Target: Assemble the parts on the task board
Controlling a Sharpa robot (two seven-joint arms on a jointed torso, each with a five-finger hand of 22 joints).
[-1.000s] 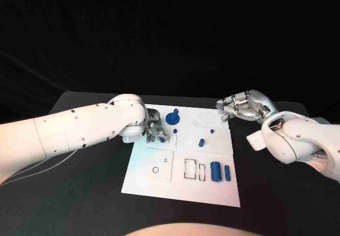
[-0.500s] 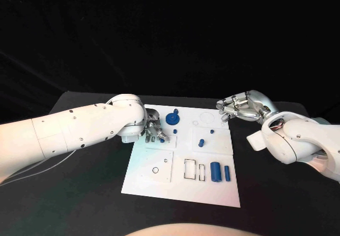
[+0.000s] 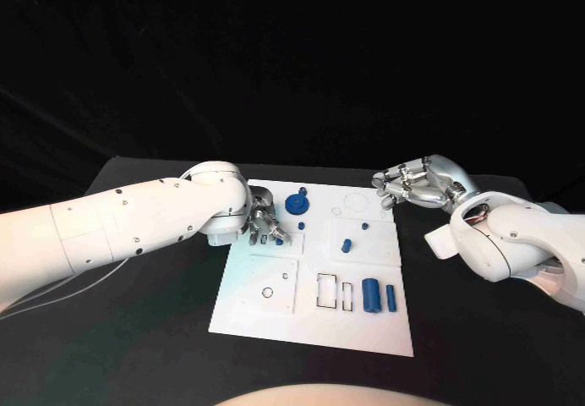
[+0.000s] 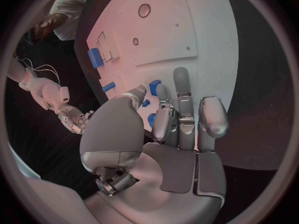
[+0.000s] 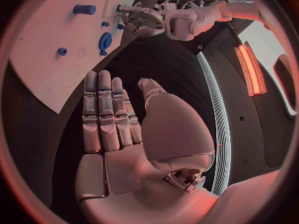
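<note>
The white task board (image 3: 275,292) lies mid-table. My left hand (image 3: 265,223) is low over its far left part, fingertips down among small blue parts (image 3: 279,240). In the left wrist view a blue part (image 4: 154,86) sits right at the tips of the thumb and a finger (image 4: 181,92); whether it is pinched is unclear. A blue gear (image 3: 298,204) stands just beyond the hand. My right hand (image 3: 414,186) hangs raised off the board's far right corner, fingers (image 5: 106,109) bent and close together, holding nothing.
A blue peg (image 3: 347,246) and a smaller one (image 3: 363,226) stand mid-board. Two blue cylinders (image 3: 370,297) lie by rectangular slots (image 3: 329,289) near the front right. A ring mark (image 3: 267,293) is on the front left plate. Black table (image 3: 146,338) surrounds the board.
The left hand's fingers have shifted very slightly over the small blue parts. The right hand has stayed where it was.
</note>
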